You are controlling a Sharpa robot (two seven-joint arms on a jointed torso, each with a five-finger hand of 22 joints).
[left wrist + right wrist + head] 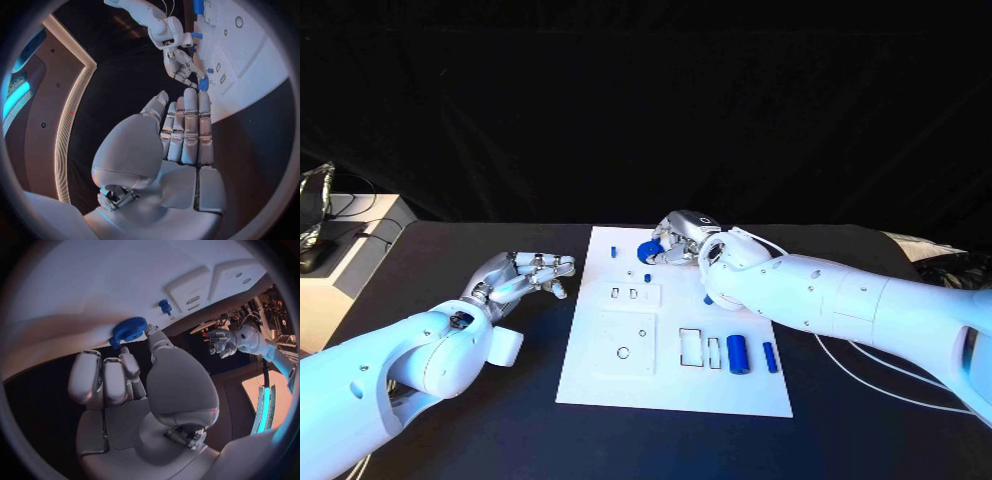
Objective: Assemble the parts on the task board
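A black curtain hangs behind my black table [444, 400], and at that table's middle lies the white task board [625, 385], its long axis running away from me toward the curtain. Everything below I place against that board.

My right arm [877, 305] reaches in across the board's far right part, and my right hand [678, 240] sits at the board's far edge. Its fingertips touch a round blue toothed part [130, 329] (a gear, by its ridged rim) that lies at that far edge; from the wrist view my thumb tip rests against its rim and the other fingers curl just beside it, but I cannot tell whether I truly grip it or only touch it.

My left arm [408, 365] lies off the board's left side, and my left hand [519, 275] hovers just beside the board's left edge, over bare table. Its fingers are straight and side by side, the thumb apart, and it holds nothing.

On the board's near right part lie two blue cylinders, a thick one [737, 354] and a thin one [770, 357], side by side, both with their long axes parallel to the board's long axis. A small blue peg [648, 278] stands nearer the far edge, close to my right hand.
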